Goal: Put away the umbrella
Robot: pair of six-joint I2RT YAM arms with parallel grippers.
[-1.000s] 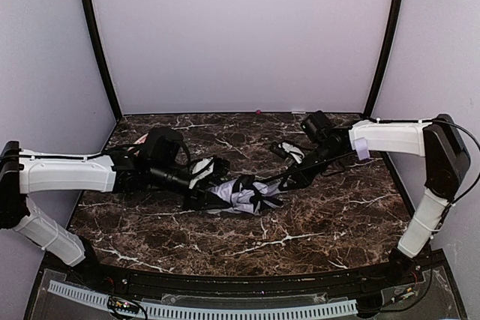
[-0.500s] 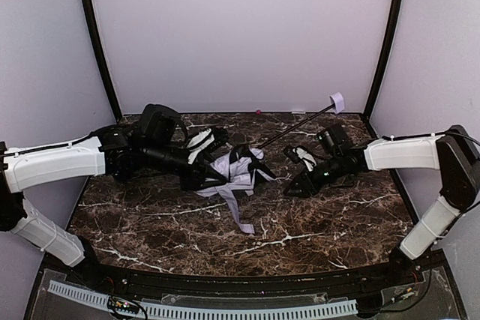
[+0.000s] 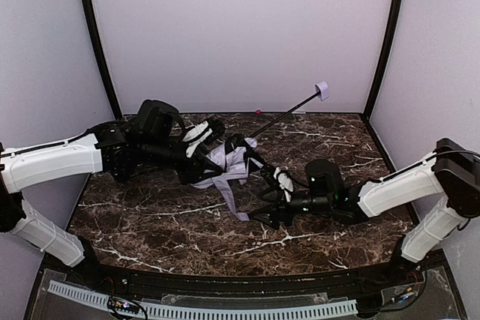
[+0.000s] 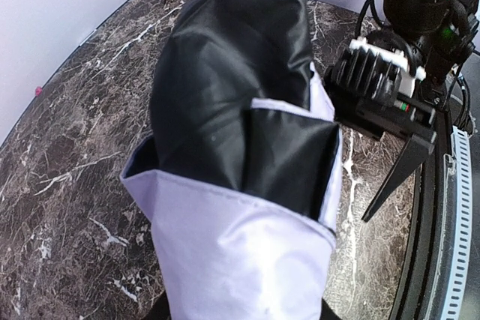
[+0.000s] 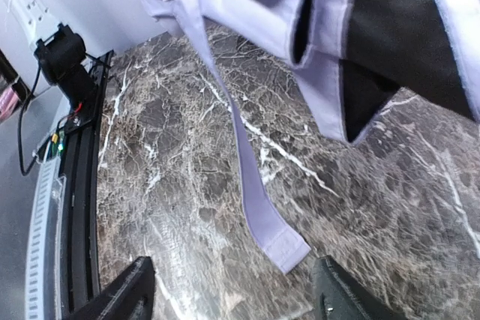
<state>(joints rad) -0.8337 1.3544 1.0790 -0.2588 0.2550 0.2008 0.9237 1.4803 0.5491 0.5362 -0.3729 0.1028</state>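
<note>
Left gripper (image 3: 208, 149): closed on the bunched canopy of the pale lavender fabric umbrella (image 3: 232, 159) with black underside, held clear of the dark marbled stone counter (image 3: 150, 215); thin black shaft (image 3: 289, 114) slants up to the small lavender knob handle (image 3: 322, 90).

Right gripper (image 5: 231, 275): jaws wide and empty, low over the counter, astride the tip of the flat lavender fabric strap (image 5: 247, 166) hanging from the canopy.

Risks, as judged: strap tip swings or slides out as the jaws close; loose folds spill from the single grip; raised shaft levers the bundle loose.
</note>
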